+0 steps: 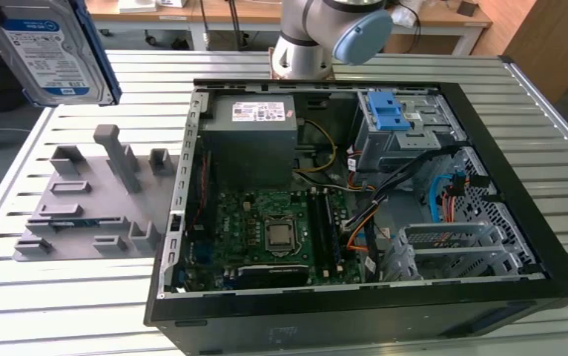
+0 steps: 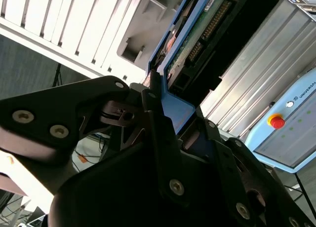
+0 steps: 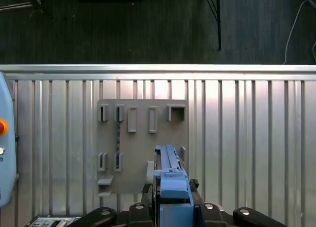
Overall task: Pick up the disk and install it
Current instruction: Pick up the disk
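Spanning the scene: slatted metal table (image 1: pixel 67 311), bearing all that follows.

Computer case (image 1: pixel 363 304): laid on its side, panel off, so the interior faces upward for access.

Grey fixture (image 1: pixel 86 200): on the table just beside the case, at the exterior view's left; its raised slots apparently stand parts on edge for grasping.

Drive cage (image 1: pixel 403 141): at the case's near right corner, probably the disk's seat.

Disk (image 1: pixel 52 48): held in the air above the fixture, clear of the table, not yet installed.

Pincer (image 2: pixel 177 113): closed on the disk's blue carrier frame, leaving the body free.
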`<action>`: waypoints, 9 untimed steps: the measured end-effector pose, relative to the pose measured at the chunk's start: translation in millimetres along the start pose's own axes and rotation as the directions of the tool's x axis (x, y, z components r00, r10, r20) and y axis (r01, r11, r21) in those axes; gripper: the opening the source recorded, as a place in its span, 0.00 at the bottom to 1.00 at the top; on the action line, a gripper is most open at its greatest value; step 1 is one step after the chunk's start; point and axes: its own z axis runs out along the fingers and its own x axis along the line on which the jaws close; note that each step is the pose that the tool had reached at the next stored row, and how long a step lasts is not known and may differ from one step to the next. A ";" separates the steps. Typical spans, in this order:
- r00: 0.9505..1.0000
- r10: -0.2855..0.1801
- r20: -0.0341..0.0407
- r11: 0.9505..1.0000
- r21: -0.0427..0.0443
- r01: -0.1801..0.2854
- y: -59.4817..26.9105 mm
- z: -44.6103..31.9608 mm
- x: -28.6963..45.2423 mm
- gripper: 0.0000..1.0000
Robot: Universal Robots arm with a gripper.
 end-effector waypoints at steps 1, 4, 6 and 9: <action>1.000 -0.001 0.000 1.000 0.000 0.001 -0.8 0.0 0.2 0.36; 1.000 -0.004 0.000 1.000 0.000 0.004 -1.6 -0.1 1.7 0.36; 1.000 -0.006 0.000 1.000 0.000 0.006 -1.9 -0.1 3.2 0.36; 1.000 -0.007 0.000 1.000 0.000 0.007 -2.8 -0.1 6.2 0.36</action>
